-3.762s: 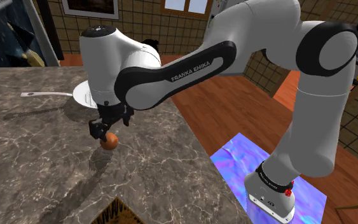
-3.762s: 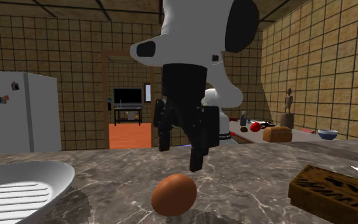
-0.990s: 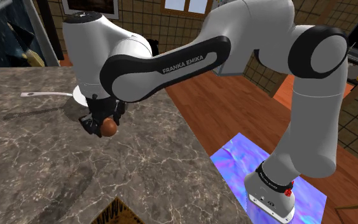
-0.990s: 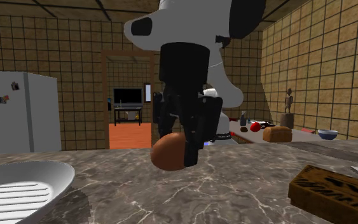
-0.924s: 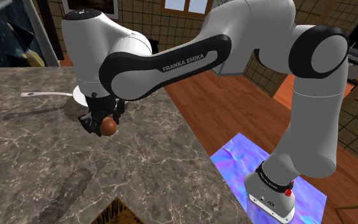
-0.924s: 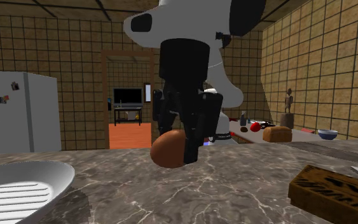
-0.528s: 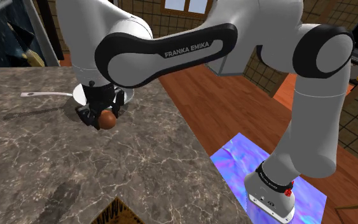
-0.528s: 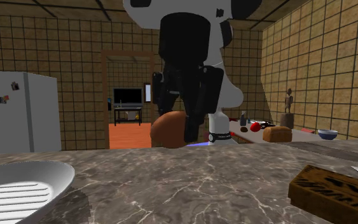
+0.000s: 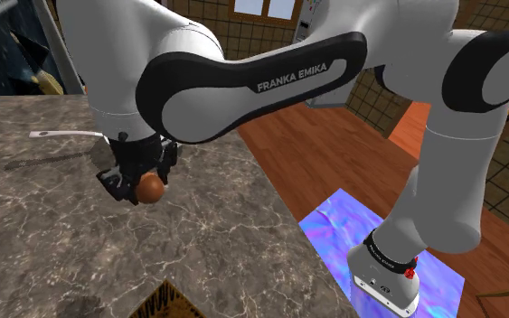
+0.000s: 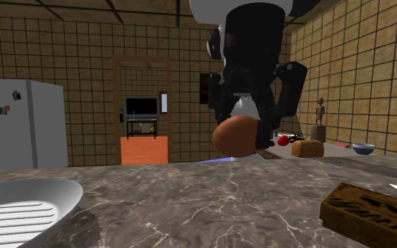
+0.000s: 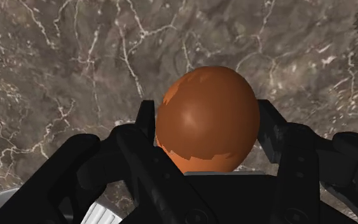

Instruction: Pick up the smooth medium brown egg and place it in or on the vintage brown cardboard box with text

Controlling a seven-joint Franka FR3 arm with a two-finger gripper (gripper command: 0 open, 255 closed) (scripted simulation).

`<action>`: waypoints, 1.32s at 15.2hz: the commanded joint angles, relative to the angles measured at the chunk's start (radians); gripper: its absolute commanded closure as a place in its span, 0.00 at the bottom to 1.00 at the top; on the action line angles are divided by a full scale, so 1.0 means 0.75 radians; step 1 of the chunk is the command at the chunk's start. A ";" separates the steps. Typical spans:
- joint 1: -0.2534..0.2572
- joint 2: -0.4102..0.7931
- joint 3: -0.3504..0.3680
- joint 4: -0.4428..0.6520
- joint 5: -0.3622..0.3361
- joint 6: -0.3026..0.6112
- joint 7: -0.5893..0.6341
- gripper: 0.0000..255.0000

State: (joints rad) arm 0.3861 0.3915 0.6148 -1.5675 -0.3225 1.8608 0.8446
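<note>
- transport is judged to be the step in hand: the egg [image 10: 237,136] is held off the counter [image 9: 44,226], well above the stone, and is not yet over the box [image 10: 369,211].
- the egg is pinched between the two black fingers of the gripper [image 11: 208,137], one finger on each flank, with the rounded end left bare beyond the fingertips.
- the box is seen low at the second exterior view's right, well apart from the egg; in the shoulder view it is thought to be the patterned brown corner at the bottom edge, near the counter's front rim.
- the squeeze is best left unchanged during the carry, since a smooth, rounded shell is judged likely to slide out if the hold is eased or the wrist is swung sharply.
- height is best kept until the egg is over the middle of the box, so that the box's near edge is not clipped.
- the egg should then be lowered close to the box's top before the fingers are parted; the top looks flat, so a drop from height or a release near an edge could let the egg roll off.
- the white ribbed dish [image 10: 20,201] at the second exterior view's lower left is well away from the likely path.
- the egg is shown as an orange-brown oval with a soft sheen and no speckles; a ragged-edged patch of slightly different shade is seen on it in the wrist view.
- the box is drawn dark brown with darker markings on its side; these cannot be read.
</note>
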 commanded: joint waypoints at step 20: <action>0.448 0.084 0.129 0.054 -0.069 -0.067 0.572 1.00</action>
State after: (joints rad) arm 0.7153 0.4494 0.7121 -1.5252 -0.3709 1.8055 1.2637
